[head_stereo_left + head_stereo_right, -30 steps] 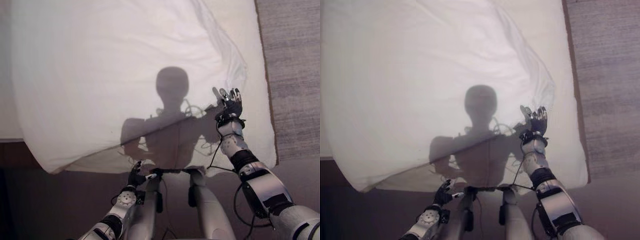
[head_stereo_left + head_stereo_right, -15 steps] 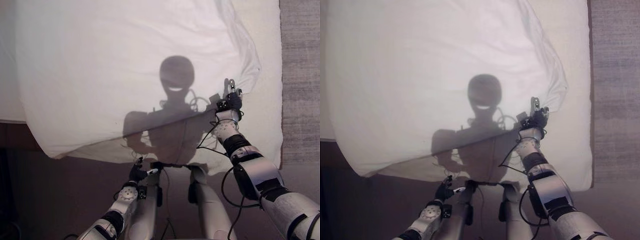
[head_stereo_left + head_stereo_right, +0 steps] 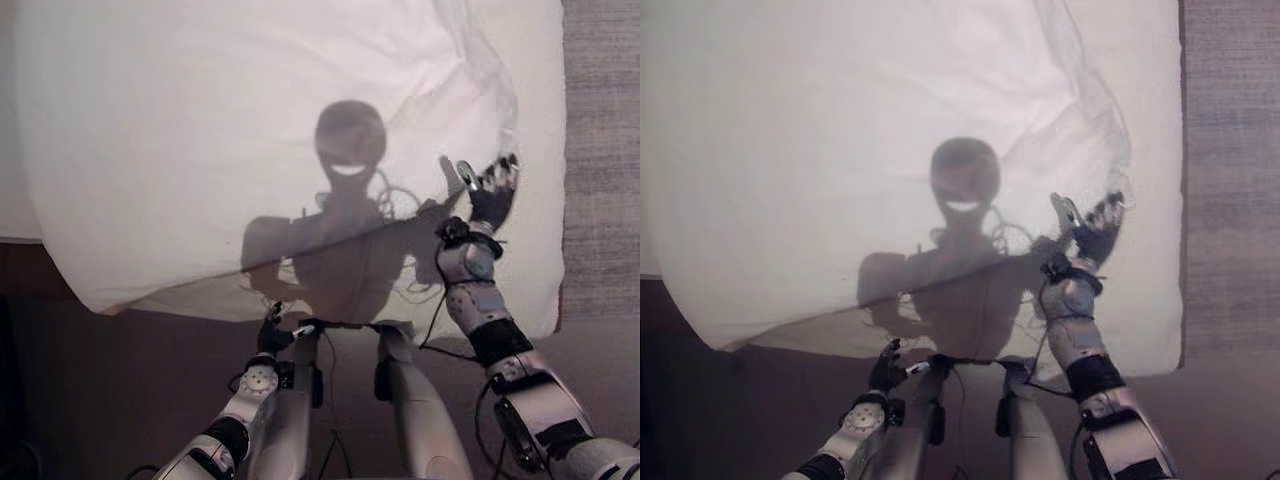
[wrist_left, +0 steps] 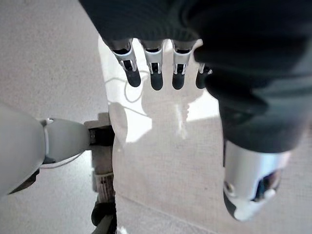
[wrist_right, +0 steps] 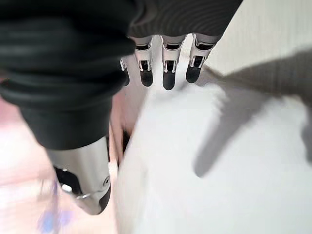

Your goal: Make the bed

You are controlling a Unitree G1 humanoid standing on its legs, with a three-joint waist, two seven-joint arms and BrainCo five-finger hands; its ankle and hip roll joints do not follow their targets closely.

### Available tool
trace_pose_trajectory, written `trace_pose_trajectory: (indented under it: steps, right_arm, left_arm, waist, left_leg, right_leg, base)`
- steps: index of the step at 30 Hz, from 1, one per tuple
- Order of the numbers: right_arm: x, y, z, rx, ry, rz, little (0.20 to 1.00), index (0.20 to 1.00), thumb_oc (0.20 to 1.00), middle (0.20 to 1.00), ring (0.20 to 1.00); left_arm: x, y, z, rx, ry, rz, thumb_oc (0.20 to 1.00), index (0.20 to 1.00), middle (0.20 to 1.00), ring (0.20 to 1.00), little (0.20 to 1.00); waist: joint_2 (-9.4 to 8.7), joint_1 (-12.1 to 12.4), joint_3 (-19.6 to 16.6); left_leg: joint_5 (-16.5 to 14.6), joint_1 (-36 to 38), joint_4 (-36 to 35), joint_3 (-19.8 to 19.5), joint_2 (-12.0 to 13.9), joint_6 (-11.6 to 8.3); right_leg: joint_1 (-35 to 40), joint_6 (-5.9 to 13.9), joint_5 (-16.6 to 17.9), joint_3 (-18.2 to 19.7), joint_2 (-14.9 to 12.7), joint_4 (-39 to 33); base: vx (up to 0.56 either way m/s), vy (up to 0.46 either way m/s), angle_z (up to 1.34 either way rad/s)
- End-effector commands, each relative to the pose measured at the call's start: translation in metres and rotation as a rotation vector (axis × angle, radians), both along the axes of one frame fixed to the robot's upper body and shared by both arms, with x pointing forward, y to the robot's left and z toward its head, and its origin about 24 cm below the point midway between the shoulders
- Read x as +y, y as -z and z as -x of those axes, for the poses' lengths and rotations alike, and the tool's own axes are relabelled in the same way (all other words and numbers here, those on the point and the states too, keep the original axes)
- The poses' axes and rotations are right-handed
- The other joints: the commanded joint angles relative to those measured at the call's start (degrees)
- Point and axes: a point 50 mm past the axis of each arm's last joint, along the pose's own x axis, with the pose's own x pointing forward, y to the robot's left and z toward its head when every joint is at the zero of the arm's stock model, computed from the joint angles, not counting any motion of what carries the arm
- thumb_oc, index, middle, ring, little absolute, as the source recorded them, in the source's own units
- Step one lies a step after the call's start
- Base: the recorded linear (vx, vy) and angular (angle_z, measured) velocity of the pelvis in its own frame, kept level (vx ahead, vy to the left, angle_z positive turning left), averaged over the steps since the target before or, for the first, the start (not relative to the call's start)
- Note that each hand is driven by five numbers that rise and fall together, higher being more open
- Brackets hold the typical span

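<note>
Large white fabric duvet (image 3: 250, 140), spread askew across the white bed (image 3: 535, 230); right robot hand (image 3: 490, 195) splayed over its bunched corner, left robot hand (image 3: 270, 335) relaxed, empty; advise gripping that corner firmly before pulling.

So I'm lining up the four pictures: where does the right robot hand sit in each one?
Left eye view: right robot hand right of centre, fingers spread over the white duvet.
Right eye view: same hand right of centre, beside the duvet's rumpled edge.
Left wrist view: not the right hand; the left robot hand shows, above the bed's near edge.
Right wrist view: its own fingers straight above the duvet.
Shared landmark: the duvet's rumpled right edge.
</note>
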Motion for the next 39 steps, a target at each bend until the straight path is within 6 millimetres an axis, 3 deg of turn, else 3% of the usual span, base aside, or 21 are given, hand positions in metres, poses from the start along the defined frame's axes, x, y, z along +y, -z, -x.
trace_pose_trajectory:
  steps: [1,2,3,6,13,19,22,23,24,27,28,30,39]
  right_arm:
    - [-0.009,-0.002,0.008,-0.071,0.065,-0.033,1.000,1.000,1.000,1.000,1.000]
    - [-0.009,-0.001,0.008,-0.072,0.063,-0.034,1.000,1.000,1.000,1.000,1.000]
    - [-0.006,0.021,0.007,-0.006,0.041,-0.117,1.000,1.000,1.000,1.000,1.000]
    - [0.002,0.040,0.003,0.066,-0.063,-0.141,1.000,1.000,1.000,1.000,1.000]
    - [0.021,0.053,-0.011,0.091,-0.226,-0.253,1.000,1.000,1.000,1.000,1.000]
    - [0.034,0.034,-0.037,0.087,-0.307,-0.309,1.000,1.000,1.000,1.000,1.000]
    - [0.039,0.003,-0.052,0.052,-0.374,-0.226,1.000,1.000,1.000,1.000,1.000]
    - [0.039,0.003,-0.052,0.052,-0.374,-0.226,1.000,1.000,1.000,1.000,1.000]
    - [0.044,-0.013,-0.055,0.012,-0.402,-0.177,1.000,1.000,1.000,1.000,1.000]
    - [0.056,-0.029,-0.053,-0.050,-0.444,-0.124,1.000,1.000,1.000,1.000,1.000]
    - [0.069,-0.043,-0.046,-0.132,-0.484,-0.089,1.000,1.000,1.000,1.000,1.000]
    - [0.080,-0.054,-0.036,-0.194,-0.491,-0.043,1.000,1.000,1.000,1.000,1.000]
    - [0.095,-0.057,-0.018,-0.235,-0.462,0.008,1.000,1.000,1.000,1.000,1.000]
  left_arm:
    - [0.006,-0.001,-0.002,-0.023,-0.022,-0.037,1.000,1.000,1.000,1.000,1.000]
    - [0.007,-0.001,-0.002,-0.023,-0.022,-0.037,1.000,1.000,1.000,1.000,1.000]
    - [0.005,0.000,-0.002,-0.016,-0.025,-0.028,1.000,1.000,1.000,1.000,1.000]
    - [0.004,-0.001,-0.002,-0.017,-0.030,-0.004,1.000,1.000,1.000,1.000,1.000]
    - [0.000,-0.003,-0.004,-0.028,-0.007,0.025,1.000,1.000,1.000,1.000,1.000]
    - [0.000,-0.002,-0.003,-0.013,0.016,0.037,1.000,1.000,1.000,1.000,1.000]
    - [-0.003,-0.003,-0.003,-0.021,0.036,0.056,1.000,1.000,1.000,1.000,1.000]
    - [-0.003,-0.004,-0.003,-0.021,0.036,0.056,1.000,1.000,1.000,1.000,1.000]
    - [-0.003,-0.003,-0.002,-0.019,0.041,0.059,1.000,1.000,1.000,1.000,1.000]
    - [-0.001,-0.002,-0.001,-0.016,0.036,0.055,1.000,1.000,1.000,1.000,1.000]
    - [0.000,-0.002,0.000,-0.015,0.030,0.051,1.000,1.000,1.000,1.000,1.000]
    - [0.002,0.000,0.001,-0.007,0.021,0.038,1.000,1.000,1.000,1.000,1.000]
    - [0.004,0.001,0.001,0.003,-0.014,0.007,1.000,1.000,1.000,1.000,1.000]
  waist:
    - [-2.67,-1.30,0.46]
    - [-2.68,-1.28,0.46]
    - [-2.64,-1.42,0.46]
    - [-2.69,-1.38,0.46]
    - [-1.95,-0.45,0.46]
    - [-1.07,1.54,0.46]
    - [-0.54,2.88,0.46]
    - [-0.53,2.86,0.46]
    - [-0.52,3.26,0.46]
    - [-0.85,3.20,0.46]
    - [-1.30,2.98,0.46]
    - [-1.86,2.59,0.46]
    - [-3.25,1.67,0.46]
  left_leg:
    - [-0.31,-0.67,0.28,-0.01,-1.63,-1.43]
    - [-0.31,-0.66,0.27,0.01,-1.63,-1.43]
    - [-0.35,-0.71,0.21,0.24,-1.63,-1.39]
    - [-0.26,-0.80,0.13,0.44,-1.55,-1.41]
    - [0.04,-1.37,0.05,0.35,-1.70,-1.63]
    - [0.35,-2.34,-0.05,-0.13,-1.72,-1.89]
    - [0.65,-3.06,-0.05,-0.67,-1.77,-2.00]
    - [0.66,-3.09,-0.05,-0.69,-1.76,-2.00]
    - [0.79,-3.34,-0.05,-0.89,-1.77,-2.06]
    - [0.97,-3.62,-0.05,-1.05,-1.64,-2.15]
    - [1.01,-3.76,-0.05,-1.04,-1.54,-2.18]
    - [0.99,-3.63,-0.04,-1.07,-1.48,-2.13]
    - [0.65,-2.71,0.17,-1.12,-1.20,-1.88]
  right_leg:
    - [1.41,4.43,3.02,1.50,-3.72,3.10]
    - [1.40,4.43,3.03,1.53,-3.72,3.09]
    - [1.27,4.44,3.11,1.74,-3.70,2.99]
    - [0.96,4.42,3.27,1.92,-3.68,2.93]
    - [0.52,4.40,3.45,1.65,-3.73,2.69]
    - [-0.02,4.40,3.60,0.90,-3.65,2.40]
    - [-0.55,4.44,3.71,0.40,-3.69,2.45]
    - [-0.58,4.44,3.71,0.39,-3.69,2.46]
    - [-0.74,4.41,3.67,0.19,-3.69,2.56]
    - [-0.94,4.39,3.59,-0.06,-3.70,2.71]
    - [-1.12,4.38,3.50,-0.29,-3.70,2.87]
    - [-1.05,4.27,3.21,-0.46,-3.68,3.13]
    - [-0.41,3.95,2.19,-0.63,-3.98,4.45]
  base:
    - [-0.02,0.025,-0.05]
    - [-0.02,0.017,-0.07]
    - [-0.02,0.015,-0.08]
    - [-0.02,0.008,-0.06]
    - [0.00,-0.001,-0.05]
    - [0.00,-0.004,0.01]
    - [0.00,-0.015,0.10]
    - [0.00,-0.017,0.08]
    - [0.01,-0.011,0.04]
    - [0.00,-0.003,0.01]
    - [0.01,-0.010,0.04]
    - [0.01,-0.002,0.02]
    - [0.00,0.003,0.02]
